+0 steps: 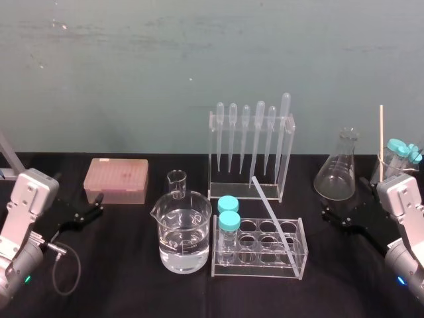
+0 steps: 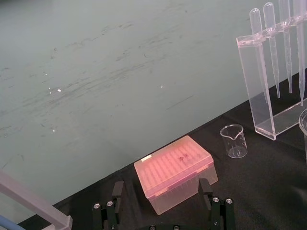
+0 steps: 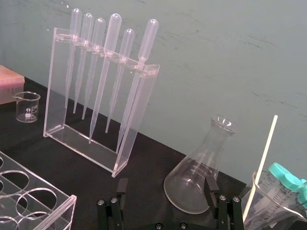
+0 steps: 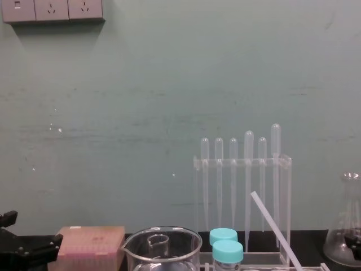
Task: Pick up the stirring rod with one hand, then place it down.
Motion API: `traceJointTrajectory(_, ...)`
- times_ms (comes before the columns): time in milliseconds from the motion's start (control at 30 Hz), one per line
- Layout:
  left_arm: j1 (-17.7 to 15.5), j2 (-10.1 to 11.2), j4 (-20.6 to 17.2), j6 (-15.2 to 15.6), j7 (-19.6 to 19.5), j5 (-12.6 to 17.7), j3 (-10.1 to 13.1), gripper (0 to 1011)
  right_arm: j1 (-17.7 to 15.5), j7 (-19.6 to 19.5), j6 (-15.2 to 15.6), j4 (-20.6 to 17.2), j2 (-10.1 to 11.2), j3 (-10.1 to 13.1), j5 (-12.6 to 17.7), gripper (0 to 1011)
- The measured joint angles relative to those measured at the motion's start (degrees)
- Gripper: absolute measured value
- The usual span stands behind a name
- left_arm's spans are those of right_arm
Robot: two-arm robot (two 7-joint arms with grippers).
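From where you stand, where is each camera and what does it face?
Head: up high, looking down on the table; left gripper and right gripper at its sides.
Chest: low, looking across at the stirring rod leaning before the pipette rack.
Left wrist: behind the open left gripper, facing the pink box.
Right wrist: behind the open right gripper, facing the flask.
Head and chest share the stirring rod.

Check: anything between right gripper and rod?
Nothing visible: bare table lies between the open right gripper and the rod, leaning in the tube rack. The flask stands beyond the gripper, off that line. Left gripper idles left.
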Motion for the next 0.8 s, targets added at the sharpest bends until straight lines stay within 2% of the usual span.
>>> traceJointTrajectory(800, 0.00, 0.00, 0.00, 0.00, 0.00, 0.00, 0.00, 1000, 0.00, 0.00, 0.00, 0.00, 0.00, 0.00, 0.00, 1000)
